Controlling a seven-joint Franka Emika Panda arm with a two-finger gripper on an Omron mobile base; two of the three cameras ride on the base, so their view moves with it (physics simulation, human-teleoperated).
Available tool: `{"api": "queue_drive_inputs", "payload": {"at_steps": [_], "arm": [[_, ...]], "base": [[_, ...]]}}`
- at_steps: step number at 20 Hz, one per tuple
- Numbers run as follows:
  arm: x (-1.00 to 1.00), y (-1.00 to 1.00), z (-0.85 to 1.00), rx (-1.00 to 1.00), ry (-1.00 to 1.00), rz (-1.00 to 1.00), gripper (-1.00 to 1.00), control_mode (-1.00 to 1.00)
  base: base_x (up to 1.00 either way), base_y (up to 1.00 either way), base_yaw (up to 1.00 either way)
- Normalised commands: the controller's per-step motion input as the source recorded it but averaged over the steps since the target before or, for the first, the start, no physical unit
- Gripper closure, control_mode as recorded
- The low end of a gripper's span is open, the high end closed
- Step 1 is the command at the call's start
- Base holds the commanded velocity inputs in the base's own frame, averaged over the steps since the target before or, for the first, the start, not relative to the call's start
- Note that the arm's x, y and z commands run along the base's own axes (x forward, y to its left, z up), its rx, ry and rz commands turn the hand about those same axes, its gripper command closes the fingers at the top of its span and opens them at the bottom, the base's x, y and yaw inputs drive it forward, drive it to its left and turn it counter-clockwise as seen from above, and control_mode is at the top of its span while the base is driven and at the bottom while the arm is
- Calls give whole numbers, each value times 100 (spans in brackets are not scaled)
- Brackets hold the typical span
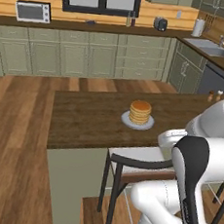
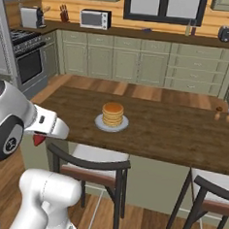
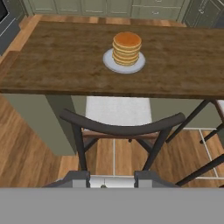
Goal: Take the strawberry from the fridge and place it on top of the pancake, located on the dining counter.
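one claw you are steering is pinching the strawberry, hovering above a chair, short of the pancake sitting on the worktop.

Pancake: golden-tan stack, darker orange-brown top
Plate: pale grey
Dining counter: dark-brown streaked wood grain, grey-green base
Strawberry: bright red
Chair: dark frame, white seat
Floor: warm brown planks
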Motion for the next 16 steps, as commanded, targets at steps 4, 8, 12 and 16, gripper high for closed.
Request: {"api": "queue_drive_inputs", "payload": {"at_steps": [4, 8, 12, 16], "arm": [[0, 0, 0, 0, 0, 0, 100, 100], [0, 0, 0, 0, 0, 0, 100, 100], [71, 0, 4, -4, 0, 0, 100, -100], [100, 0, 15, -6, 6, 0, 100, -100]], "base": [[38, 0, 0], [40, 0, 0], [17, 0, 0], [0, 0, 0]]}}
